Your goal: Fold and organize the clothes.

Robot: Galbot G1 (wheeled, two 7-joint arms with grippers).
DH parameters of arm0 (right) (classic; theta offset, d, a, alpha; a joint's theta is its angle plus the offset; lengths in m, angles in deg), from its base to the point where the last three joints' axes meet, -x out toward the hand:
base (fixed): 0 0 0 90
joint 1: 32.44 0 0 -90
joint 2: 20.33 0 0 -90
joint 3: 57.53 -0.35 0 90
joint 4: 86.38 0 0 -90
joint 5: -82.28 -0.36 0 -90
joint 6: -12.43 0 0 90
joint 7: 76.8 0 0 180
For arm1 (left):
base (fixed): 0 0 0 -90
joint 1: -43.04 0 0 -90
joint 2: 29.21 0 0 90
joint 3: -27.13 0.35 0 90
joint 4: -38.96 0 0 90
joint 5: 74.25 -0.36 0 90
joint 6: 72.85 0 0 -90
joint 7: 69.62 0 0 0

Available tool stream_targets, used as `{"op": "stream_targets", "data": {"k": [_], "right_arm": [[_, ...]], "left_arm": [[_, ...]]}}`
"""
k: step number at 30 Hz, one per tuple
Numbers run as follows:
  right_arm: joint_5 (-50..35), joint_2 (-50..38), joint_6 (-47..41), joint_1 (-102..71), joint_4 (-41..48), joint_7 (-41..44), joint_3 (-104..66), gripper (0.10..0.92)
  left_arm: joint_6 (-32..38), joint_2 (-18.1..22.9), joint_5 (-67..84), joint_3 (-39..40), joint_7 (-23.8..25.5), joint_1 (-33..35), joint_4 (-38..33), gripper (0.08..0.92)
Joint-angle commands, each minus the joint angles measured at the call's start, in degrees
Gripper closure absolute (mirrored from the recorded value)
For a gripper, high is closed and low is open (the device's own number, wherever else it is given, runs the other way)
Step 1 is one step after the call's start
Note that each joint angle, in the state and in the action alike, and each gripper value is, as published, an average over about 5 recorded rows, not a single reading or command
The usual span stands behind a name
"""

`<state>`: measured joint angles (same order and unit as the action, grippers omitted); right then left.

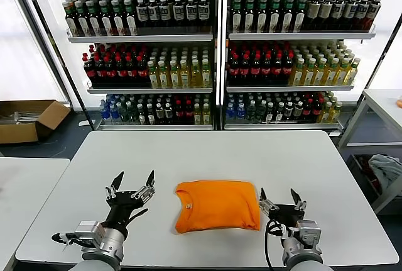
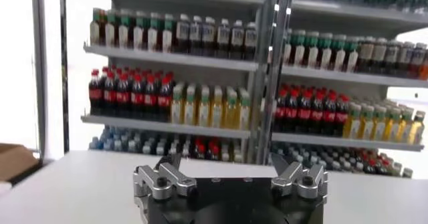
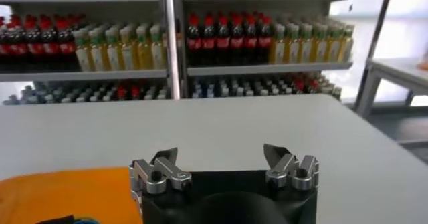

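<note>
The orange T-shirt (image 1: 217, 205) lies folded into a neat rectangle near the front middle of the white table (image 1: 207, 151), its small neck label facing up on its left part. My left gripper (image 1: 134, 183) hovers open just left of the shirt, apart from it and holding nothing. On the shirt's other side my right gripper (image 1: 279, 197) is open too, fingers empty. In the right wrist view a corner of the orange shirt (image 3: 63, 195) shows beside the right gripper (image 3: 221, 156). The left wrist view shows the left gripper (image 2: 229, 166) over bare table, no shirt.
Tall shelves of bottled drinks (image 1: 217, 51) stand behind the table. A cardboard box (image 1: 28, 120) sits on the floor at far left. A second white table (image 1: 25, 183) adjoins on the left, and a side table (image 1: 383, 110) with a pale cloth heap (image 1: 386, 170) under it stands on the right.
</note>
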<state>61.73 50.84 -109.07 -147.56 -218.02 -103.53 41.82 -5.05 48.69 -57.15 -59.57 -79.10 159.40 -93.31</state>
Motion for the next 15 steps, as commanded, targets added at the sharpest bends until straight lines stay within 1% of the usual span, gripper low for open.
{"op": "stream_targets", "data": {"k": [1,11,15], "right_arm": [[6.61,0.02,1.38,-0.45,-1.4,2.13,-6.07,0.203],[6.37,0.46,0.83,0.89,-1.3,2.03,-4.72,0.203],[6.36,0.31,0.63,1.06,-1.67,2.12,-4.66,0.203]], "left_arm": [[6.89,0.81,-4.98,0.51,1.49,-0.32,0.02,0.177],[6.55,0.59,-3.97,-0.2,1.56,-0.84,1.44,0.177],[7.49,0.5,-5.16,-1.12,2.76,-0.78,1.3,0.177]]}}
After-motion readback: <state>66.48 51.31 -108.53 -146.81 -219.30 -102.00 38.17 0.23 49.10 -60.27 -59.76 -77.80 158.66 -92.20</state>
